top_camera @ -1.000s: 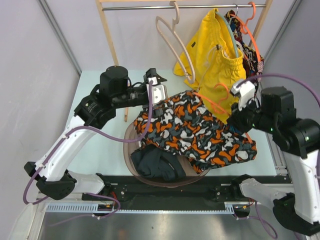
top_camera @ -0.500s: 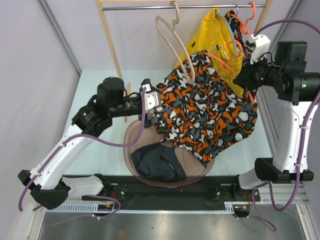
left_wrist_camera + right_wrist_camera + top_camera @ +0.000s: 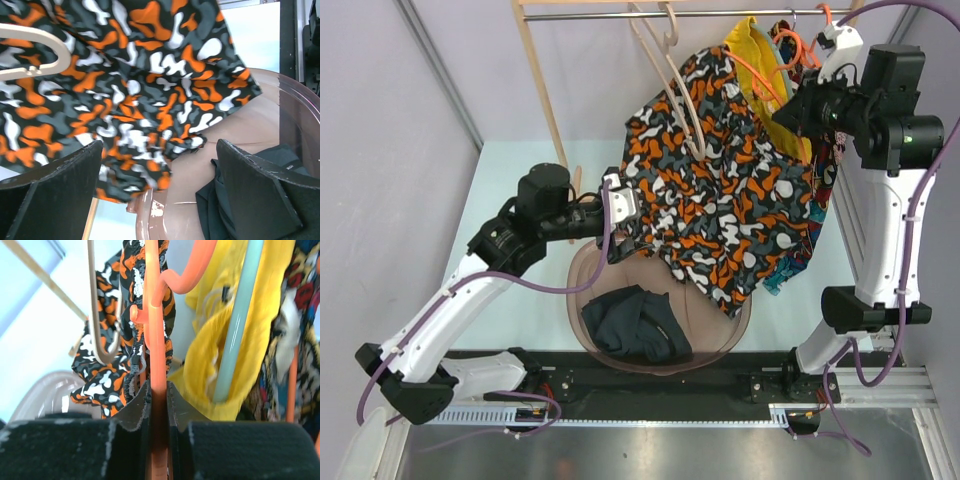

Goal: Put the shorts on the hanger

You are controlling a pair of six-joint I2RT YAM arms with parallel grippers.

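Shorts [image 3: 720,200] drape over the orange hanger [image 3: 158,365], which the right gripper [image 3: 157,390] pinches by its neck, high up near the rail [image 3: 590,14]. The left gripper [image 3: 157,150] is spread wide beside the lower hem, holding nothing. Hanging up is the step in hand. Next, the hook must catch the rail; it seems not yet on.

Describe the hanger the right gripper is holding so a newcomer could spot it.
Start at the clothes rack at the back of the table, right end of its rail. There the right gripper pinches the hanger, with the shorts draped from it. It is thin and bright orange, unlike the thicker beige hanger to its left and the pale blue hanger holding yellow shorts.
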